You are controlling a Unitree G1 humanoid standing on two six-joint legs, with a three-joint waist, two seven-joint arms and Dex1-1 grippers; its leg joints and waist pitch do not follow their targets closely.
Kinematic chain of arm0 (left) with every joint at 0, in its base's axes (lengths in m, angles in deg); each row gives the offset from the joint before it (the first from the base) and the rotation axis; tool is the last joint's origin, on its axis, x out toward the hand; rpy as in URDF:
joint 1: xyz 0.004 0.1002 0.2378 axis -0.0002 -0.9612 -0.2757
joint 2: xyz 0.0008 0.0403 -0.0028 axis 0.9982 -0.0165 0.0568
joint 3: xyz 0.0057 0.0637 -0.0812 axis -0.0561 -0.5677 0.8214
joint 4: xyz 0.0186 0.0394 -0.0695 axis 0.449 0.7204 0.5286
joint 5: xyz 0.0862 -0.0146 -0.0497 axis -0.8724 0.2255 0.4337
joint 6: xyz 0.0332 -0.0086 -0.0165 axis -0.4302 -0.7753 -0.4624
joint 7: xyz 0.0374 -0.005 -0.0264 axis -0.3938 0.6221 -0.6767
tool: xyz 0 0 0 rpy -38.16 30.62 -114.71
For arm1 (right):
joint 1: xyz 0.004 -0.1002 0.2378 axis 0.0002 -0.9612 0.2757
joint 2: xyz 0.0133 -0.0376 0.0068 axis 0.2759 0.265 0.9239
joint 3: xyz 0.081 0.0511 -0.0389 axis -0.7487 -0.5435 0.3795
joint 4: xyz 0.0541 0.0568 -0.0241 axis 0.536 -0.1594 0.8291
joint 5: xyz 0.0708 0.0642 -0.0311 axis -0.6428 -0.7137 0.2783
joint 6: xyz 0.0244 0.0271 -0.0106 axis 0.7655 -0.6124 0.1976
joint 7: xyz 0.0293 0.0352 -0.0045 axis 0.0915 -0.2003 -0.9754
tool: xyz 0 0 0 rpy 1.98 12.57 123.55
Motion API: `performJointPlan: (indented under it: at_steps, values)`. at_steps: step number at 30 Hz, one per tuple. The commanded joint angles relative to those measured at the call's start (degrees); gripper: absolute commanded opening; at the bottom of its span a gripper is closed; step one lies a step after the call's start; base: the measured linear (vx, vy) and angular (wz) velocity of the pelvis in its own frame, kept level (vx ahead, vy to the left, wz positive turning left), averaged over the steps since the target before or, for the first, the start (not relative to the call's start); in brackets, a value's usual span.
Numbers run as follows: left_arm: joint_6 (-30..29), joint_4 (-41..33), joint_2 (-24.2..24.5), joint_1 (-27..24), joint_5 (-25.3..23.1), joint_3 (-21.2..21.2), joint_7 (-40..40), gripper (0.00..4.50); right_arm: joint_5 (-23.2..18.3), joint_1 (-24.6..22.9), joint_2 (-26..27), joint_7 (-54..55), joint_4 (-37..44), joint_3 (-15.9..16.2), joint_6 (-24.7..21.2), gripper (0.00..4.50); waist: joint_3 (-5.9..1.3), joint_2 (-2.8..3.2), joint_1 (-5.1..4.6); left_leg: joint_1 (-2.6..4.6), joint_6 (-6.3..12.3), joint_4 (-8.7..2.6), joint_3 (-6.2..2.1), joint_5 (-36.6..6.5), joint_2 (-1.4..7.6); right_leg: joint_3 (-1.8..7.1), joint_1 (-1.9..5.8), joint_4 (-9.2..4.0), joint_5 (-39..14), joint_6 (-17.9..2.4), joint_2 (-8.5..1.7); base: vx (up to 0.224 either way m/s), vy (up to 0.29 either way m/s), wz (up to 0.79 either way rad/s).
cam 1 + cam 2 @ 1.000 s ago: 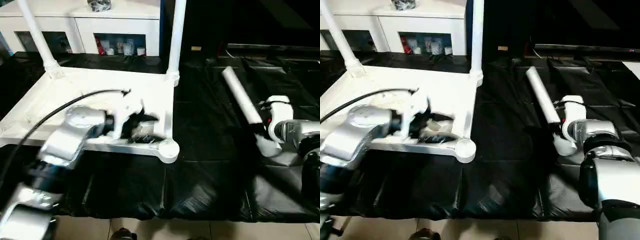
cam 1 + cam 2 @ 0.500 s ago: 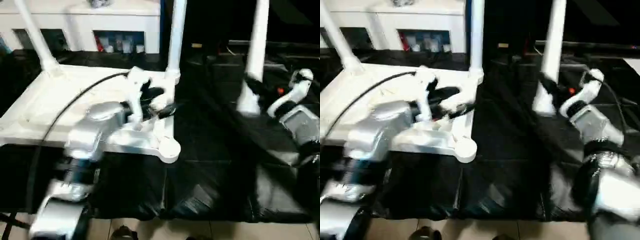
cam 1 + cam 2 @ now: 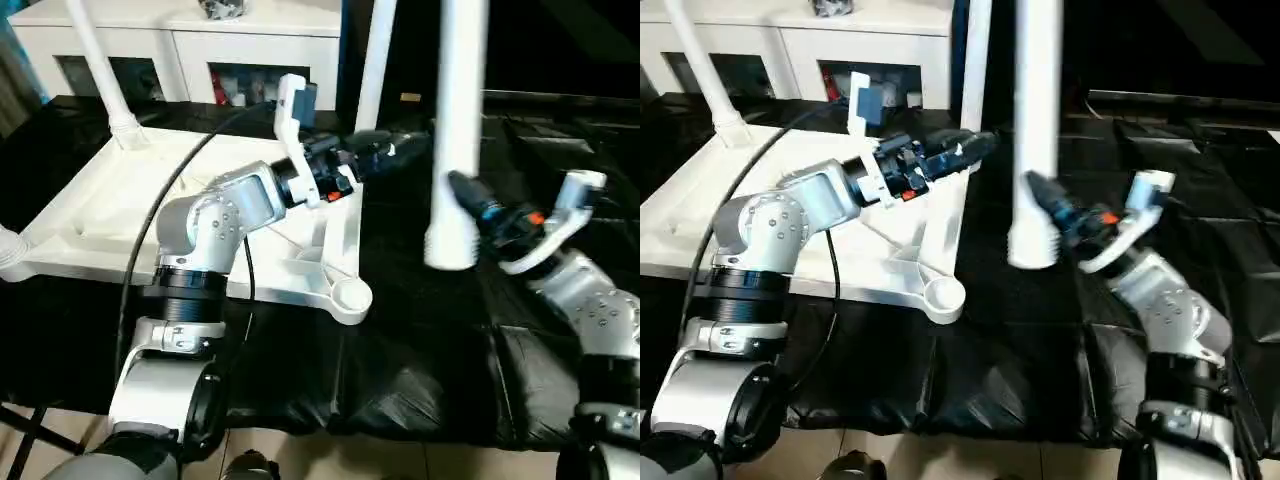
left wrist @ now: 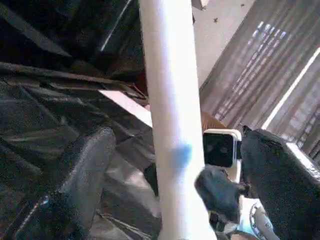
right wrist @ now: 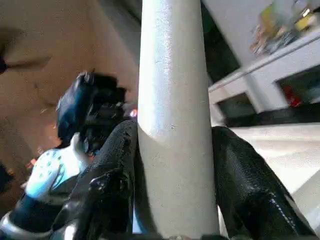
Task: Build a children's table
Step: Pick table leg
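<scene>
Two legs (image 3: 98,72) stand in the far corner sockets of the upturned tabletop (image 3: 90,215) on black sheeting (image 3: 420,340). The right gripper (image 3: 462,190) clamps a third leg (image 3: 455,130) upright beside it. The left gripper (image 3: 405,146) gapes wide, empty.

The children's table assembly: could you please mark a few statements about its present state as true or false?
1. The right gripper holds a white tapered tubular leg upright. True.
2. The left gripper is clamped on that leg. False: it is open, beside the leg.
3. Two legs already stand in the white plastic tabletop. True.
4. The tabletop's near right corner socket holds a leg. False: it is empty.
</scene>
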Motion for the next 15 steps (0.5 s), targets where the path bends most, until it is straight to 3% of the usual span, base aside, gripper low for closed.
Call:
performJointPlan:
  at_steps: [1, 3, 4, 6, 8, 9, 13, 15]
  values:
    - [-1.1, -0.4, -0.2, 0.7, 0.7, -0.7, -0.5, 4.5, -0.5, -0.2, -0.1, 0.5, 2.4, 1.6, -1.0, 1.84, -4.81, -1.21, -0.06, 0.91, 1.47, -3.71, -0.71, -9.7, 0.9, 2.32, 3.24, -5.64, -19.2, -8.2, -3.17, 0.0, 0.0, 0.0]
    - [-1.2, -0.6, -0.5, 0.6, 0.9, -0.9, -0.9, 4.5, 0.3, -0.2, -0.1, 0.4, 2.3, 2.7, -0.8, 1.84, -4.85, -1.16, -0.06, 0.84, 1.36, -3.76, -0.76, -9.6, 0.92, 2.32, 3.32, -5.62, -19.0, -8.1, -3.23, 0.0, 0.0, 0.0]
    - [-1.1, -0.7, -0.8, 0.5, 0.9, -1.0, -1.5, 4.5, 1.6, -0.2, 0.0, 0.6, 2.2, 4.0, -0.3, 1.84, -4.81, -2.21, -0.2, 0.82, 1.46, -3.79, -0.6, -9.3, 0.96, 2.34, 3.34, -5.64, -18.4, -8.0, -3.18, 0.0, 0.0, 0.0]
    - [-1.1, -0.6, -1.0, 0.5, 0.9, -0.9, -2.3, 4.5, 2.6, -0.2, 0.1, 0.6, 2.7, 5.4, 0.0, 1.84, -4.86, -1.7, -0.06, 0.7, 1.31, -3.79, -0.74, -8.5, 1.0, 2.41, 3.35, -5.33, -17.9, -8.0, -3.32, 0.0, 0.0, 0.0]
    - [-1.2, -0.6, -1.2, 0.5, 0.9, -0.9, -2.7, 4.5, 3.2, -0.2, 0.1, 0.6, 3.3, 6.2, 0.0, 1.84, -4.9, -1.7, -0.1, 0.76, 1.21, -3.78, -0.72, -8.3, 1.04, 2.45, 3.37, -5.29, -16.7, -8.1, -3.29, 0.0, 0.0, 0.0]
    - [-1.1, -0.5, -1.7, 0.7, 0.9, -0.4, -3.7, 4.5, 4.5, 0.1, 0.4, 1.5, 3.8, 7.5, 0.5, 1.84, -4.93, -2.03, -0.08, 0.62, 1.39, -3.77, -0.74, -7.7, 1.02, 2.48, 3.5, -5.04, -15.5, -8.3, -3.33, 0.0, 0.0, 0.0]
    - [-1.3, 0.4, -3.9, 1.6, 1.0, 2.4, -9.7, 4.5, 9.9, 1.3, 1.5, 6.0, 5.0, 12.1, 4.1, 1.84, -4.94, -1.97, -0.16, 0.62, 1.4, -3.7, -0.66, -6.8, 1.0, 2.55, 3.44, -4.88, -13.7, -8.7, -3.29, 0.0, 0.0, 0.0]
    - [-1.6, 0.8, -4.2, 1.9, 1.2, 3.2, -11.1, 4.32, 11.0, 1.4, 1.8, 7.0, 5.1, 12.7, 5.2, 1.84, -4.92, -1.97, -0.23, 0.65, 1.39, -3.7, -0.62, -6.9, 0.9, 2.54, 3.48, -4.99, -13.9, -8.6, -3.33, 0.0, 0.0, 0.0]
